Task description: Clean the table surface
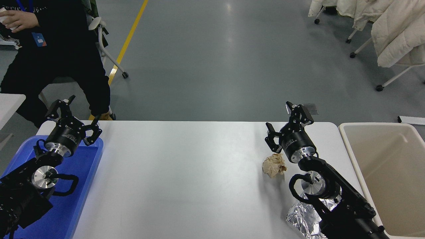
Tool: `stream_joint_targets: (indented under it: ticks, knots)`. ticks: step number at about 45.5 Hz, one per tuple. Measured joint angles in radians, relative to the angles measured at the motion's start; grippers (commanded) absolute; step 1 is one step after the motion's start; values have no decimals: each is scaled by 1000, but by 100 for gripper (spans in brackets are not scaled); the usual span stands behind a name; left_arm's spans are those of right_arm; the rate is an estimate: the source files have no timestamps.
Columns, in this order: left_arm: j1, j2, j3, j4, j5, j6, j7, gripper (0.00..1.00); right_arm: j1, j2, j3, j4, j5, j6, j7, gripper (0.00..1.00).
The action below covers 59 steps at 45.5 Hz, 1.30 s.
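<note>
The white table surface (186,172) fills the middle of the head view. A crumpled ball of brown paper (274,165) lies on it at the right. Just behind and above the ball my right gripper (286,124) hangs open with nothing between its fingers. A crinkled sheet of silver foil (303,217) lies near the front edge, partly hidden under my right arm. My left gripper (74,116) stays parked open over the far end of the blue tray (79,186) at the left.
A beige bin (385,172) stands against the table's right edge. A person in dark clothes sits at the far left, holding a white cup. Chairs draped with white coats stand on the grey floor at the far right.
</note>
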Motion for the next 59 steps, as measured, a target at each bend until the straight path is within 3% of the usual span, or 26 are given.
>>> stream_joint_targets:
  ticks: [14, 34, 59]
  knots:
    - [0, 0, 0, 0, 0, 0, 0, 100, 21, -57, -60, 9, 0, -1, 24, 100]
    - [0, 0, 0, 0, 0, -1, 0, 100, 88, -333, -388, 99, -80, -12, 22, 100]
    - [0, 0, 0, 0, -1, -2, 1, 100, 345, -830, -935, 240, -191, 11, -75, 100]
